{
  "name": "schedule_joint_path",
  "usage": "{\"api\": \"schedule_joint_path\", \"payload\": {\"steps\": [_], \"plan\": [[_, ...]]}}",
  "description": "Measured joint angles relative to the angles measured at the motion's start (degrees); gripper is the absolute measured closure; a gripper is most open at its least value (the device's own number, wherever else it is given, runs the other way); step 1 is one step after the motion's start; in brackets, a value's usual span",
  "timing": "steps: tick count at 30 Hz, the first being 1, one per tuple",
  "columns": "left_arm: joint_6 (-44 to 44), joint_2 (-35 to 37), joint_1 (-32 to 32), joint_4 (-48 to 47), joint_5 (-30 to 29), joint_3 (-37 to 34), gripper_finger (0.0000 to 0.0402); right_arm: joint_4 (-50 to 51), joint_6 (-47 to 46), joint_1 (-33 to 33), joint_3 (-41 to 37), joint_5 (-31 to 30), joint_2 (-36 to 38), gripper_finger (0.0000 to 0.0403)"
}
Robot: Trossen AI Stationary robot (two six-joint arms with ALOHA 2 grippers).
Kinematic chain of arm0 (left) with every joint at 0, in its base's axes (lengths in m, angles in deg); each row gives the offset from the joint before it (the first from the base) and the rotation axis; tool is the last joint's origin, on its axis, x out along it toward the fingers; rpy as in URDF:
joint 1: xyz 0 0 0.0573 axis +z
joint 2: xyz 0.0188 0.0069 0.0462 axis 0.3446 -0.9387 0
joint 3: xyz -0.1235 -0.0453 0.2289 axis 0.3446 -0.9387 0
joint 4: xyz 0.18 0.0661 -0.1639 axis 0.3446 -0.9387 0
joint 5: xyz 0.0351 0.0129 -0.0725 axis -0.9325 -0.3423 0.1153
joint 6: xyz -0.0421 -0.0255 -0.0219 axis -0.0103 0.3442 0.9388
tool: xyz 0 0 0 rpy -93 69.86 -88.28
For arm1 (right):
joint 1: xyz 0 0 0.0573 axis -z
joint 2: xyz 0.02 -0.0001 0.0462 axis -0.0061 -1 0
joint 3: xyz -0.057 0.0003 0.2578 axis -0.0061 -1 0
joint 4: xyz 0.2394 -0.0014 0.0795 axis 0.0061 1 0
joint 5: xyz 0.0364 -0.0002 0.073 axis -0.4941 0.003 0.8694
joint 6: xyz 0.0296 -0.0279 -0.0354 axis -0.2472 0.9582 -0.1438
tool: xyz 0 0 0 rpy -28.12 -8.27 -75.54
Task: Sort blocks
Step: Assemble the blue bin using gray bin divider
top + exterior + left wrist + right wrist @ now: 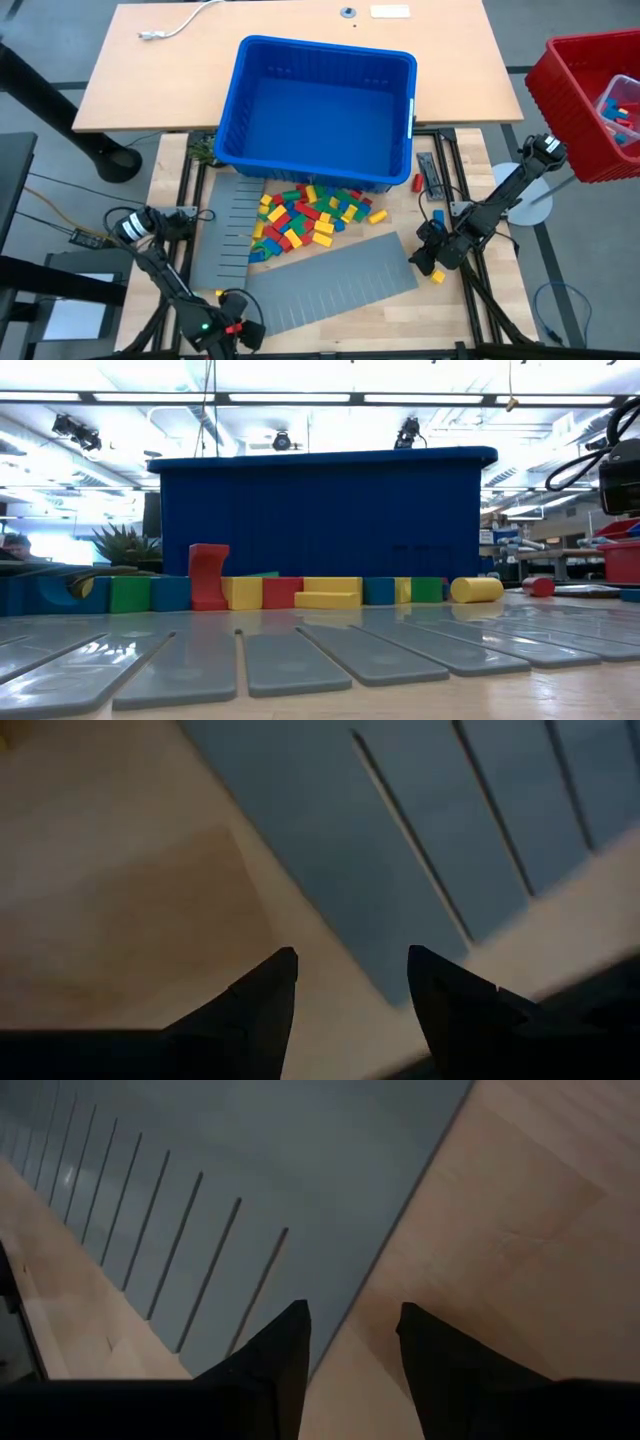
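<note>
A heap of small red, yellow, green and blue blocks (305,215) lies on the wooden table, right in front of the blue bin (320,110). In the low view they form a row (290,592) against the bin wall (320,520). My left gripper (240,325) hangs at the near left, open over the near corner of a grey ridged panel (400,840), nothing between its fingers (350,960). My right gripper (425,255) is open at the right end of the slanted grey panel (335,280), over that panel's edge (352,1312), empty. One yellow block (438,277) lies beside it.
A second grey ridged panel (228,230) lies left of the heap. A red block (417,181) and a dark bar (432,172) lie right of the bin. A red basket (590,95) with pieces stands at the far right. Black frame rails run along both table sides.
</note>
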Motion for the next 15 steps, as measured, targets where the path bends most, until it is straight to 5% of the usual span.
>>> {"api": "schedule_joint_path", "payload": {"steps": [15], "plan": [[-0.1, 0.6, 0.9, 17.0, -4.9, -9.3, 0.0200, -0.4, 0.0, 0.0, 0.0, 0.0, 0.0, 0.0258]]}}
